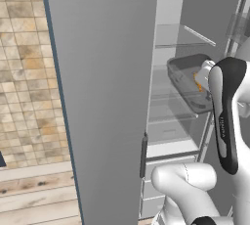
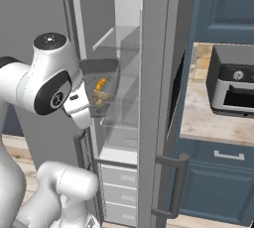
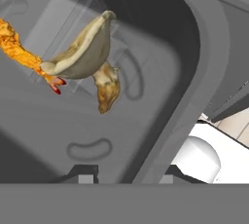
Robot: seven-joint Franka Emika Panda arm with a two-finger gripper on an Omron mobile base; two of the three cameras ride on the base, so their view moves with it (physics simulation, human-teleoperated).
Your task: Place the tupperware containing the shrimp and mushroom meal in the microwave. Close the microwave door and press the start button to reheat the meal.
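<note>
Greyish tupperware (image 3: 146,121) rim sits clamped btw. gripper (image 3: 124,175) tips, held just outside fridge shelves (image 1: 171,114); shrimp (image 3: 19,55) inside.

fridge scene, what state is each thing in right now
fridge door: swung open
tupperware: no lid, at the open fridge, rim between the end effector's fingertips
shrimp: lying in the tub
mushroom: lying in the tub, touching the shrimp
end effector: closed on the tupperware rim
countertop oven: door shut
</note>
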